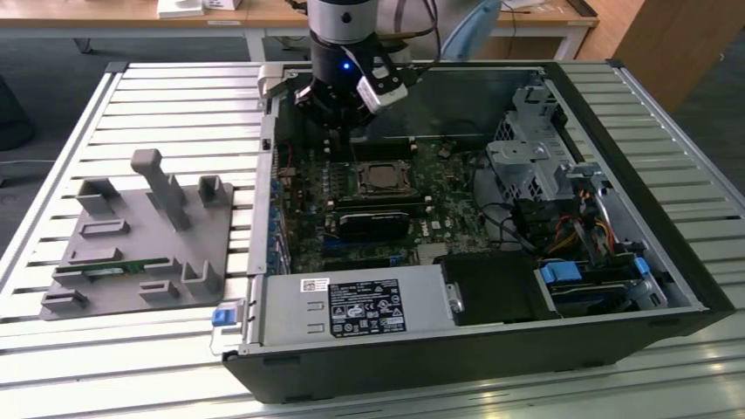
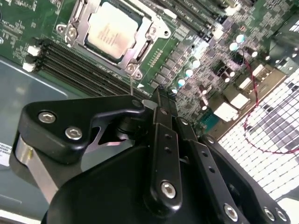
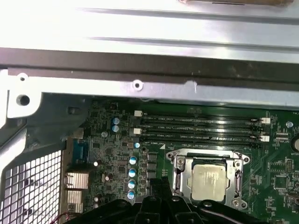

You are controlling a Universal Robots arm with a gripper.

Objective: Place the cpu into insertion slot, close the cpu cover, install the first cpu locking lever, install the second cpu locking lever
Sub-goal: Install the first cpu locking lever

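Note:
The cpu shows its pale metal face inside the insertion slot on the green board. The silver cpu cover lies flat around the chip as a frame. In the second wrist view the cpu and cpu cover sit beyond my black fingertips. My gripper hangs beside the socket, apart from it, with its fingers pressed together on nothing. In the exterior view the gripper hovers over the board on the far side of the socket. Whether the locking levers are latched I cannot tell.
Long black memory slots run beside the socket. The open case has a metal wall, a drive cage and a power supply. A grey fixture stands on the slatted table at the exterior view's left.

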